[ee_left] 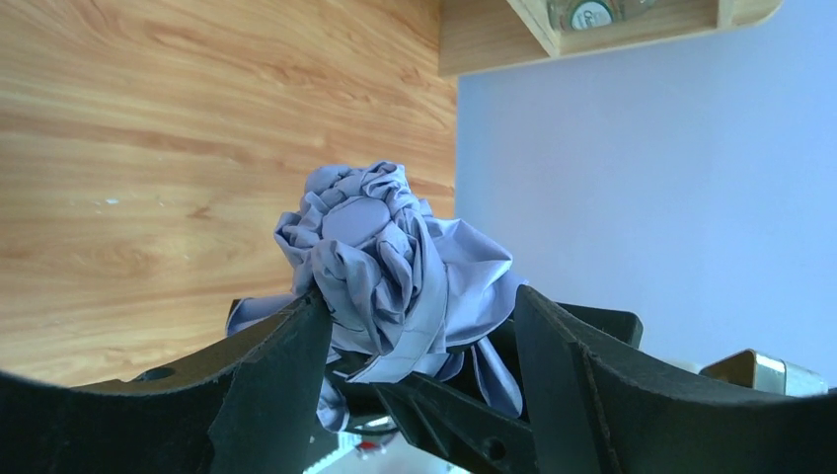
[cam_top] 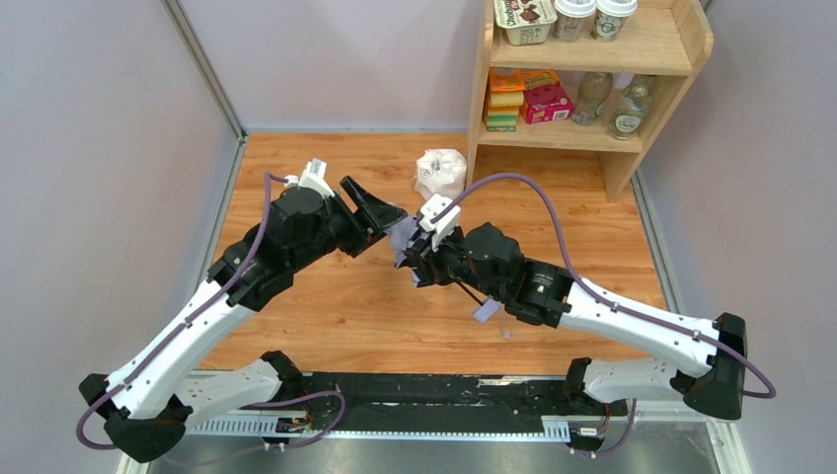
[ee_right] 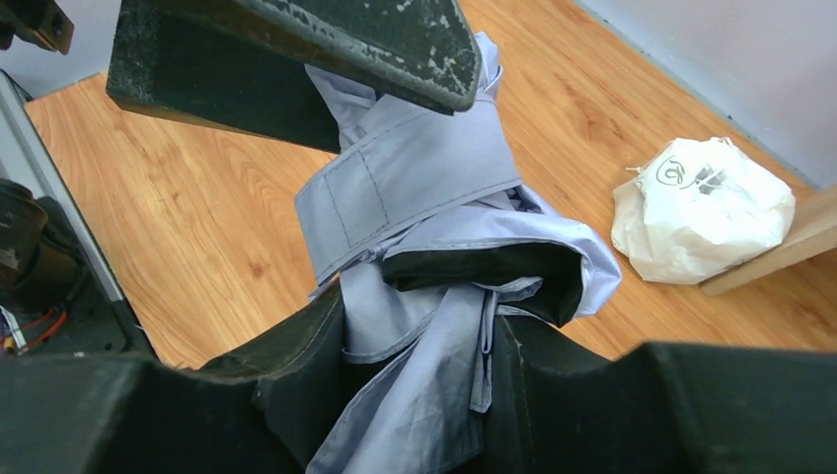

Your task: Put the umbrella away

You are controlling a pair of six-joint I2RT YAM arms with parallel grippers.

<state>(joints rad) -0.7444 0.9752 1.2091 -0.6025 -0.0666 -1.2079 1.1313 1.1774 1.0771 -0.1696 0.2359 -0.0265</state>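
The umbrella is held above the middle of the table. Its lavender canopy is bunched and folded, with some black underside showing. Its thin black shaft runs down-right to the small lavender handle. My right gripper is shut on the canopy fabric, which hangs between its fingers. My left gripper is open. Its jaws stand wide on either side of the canopy's crumpled end, with the left finger touching the fabric. One left finger lies over the canopy in the right wrist view.
A white plastic-wrapped lump sits on the table by the foot of the wooden shelf, and it also shows in the right wrist view. The shelf holds boxes, bottles and tubs. Grey walls close the left, back and right sides.
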